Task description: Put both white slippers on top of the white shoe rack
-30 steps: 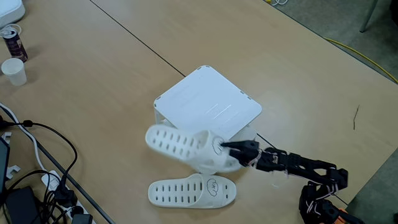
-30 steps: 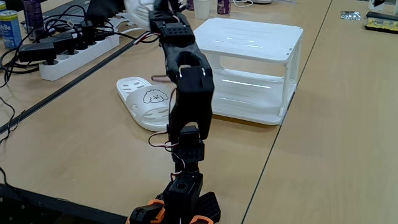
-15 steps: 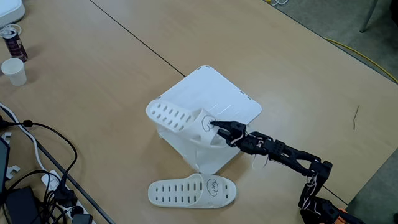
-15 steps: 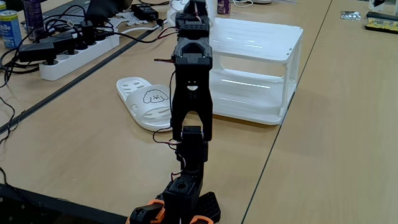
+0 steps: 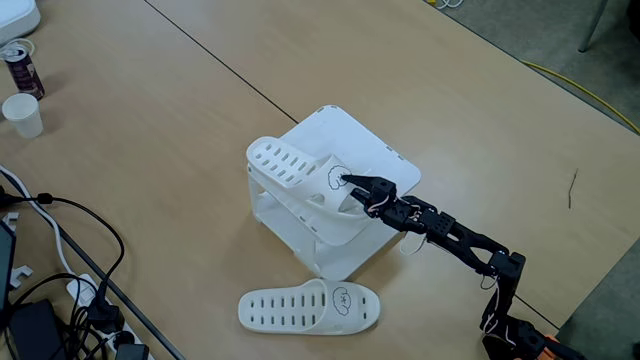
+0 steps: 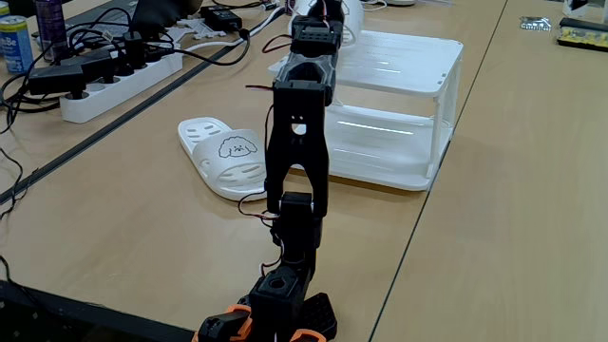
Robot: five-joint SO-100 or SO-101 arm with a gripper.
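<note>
In a fixed view the white shoe rack [image 5: 372, 150] stands mid-table. One white slipper [image 5: 290, 172] lies tilted over the rack's left half, its heel past the left edge. My gripper [image 5: 347, 183] is shut on that slipper's strap, by the cartoon face. The other white slipper [image 5: 310, 308] lies flat on the table in front of the rack. In the other fixed view the arm rises in front of the rack [image 6: 408, 62], and the gripper [image 6: 318, 11] sits at the rack's top left corner. The second slipper [image 6: 223, 155] lies left of the rack there.
A drink can [image 5: 21, 66] and a paper cup [image 5: 22, 114] stand at the far left. Black cables [image 5: 60, 250] and plugs crowd the lower left corner. A white power strip [image 6: 114, 78] lies behind the loose slipper. The table's edge runs diagonally at the right.
The gripper has carried the held slipper from beside the rack's front and slightly down over the rack's top. The arm has stretched out. The second slipper has not moved.
</note>
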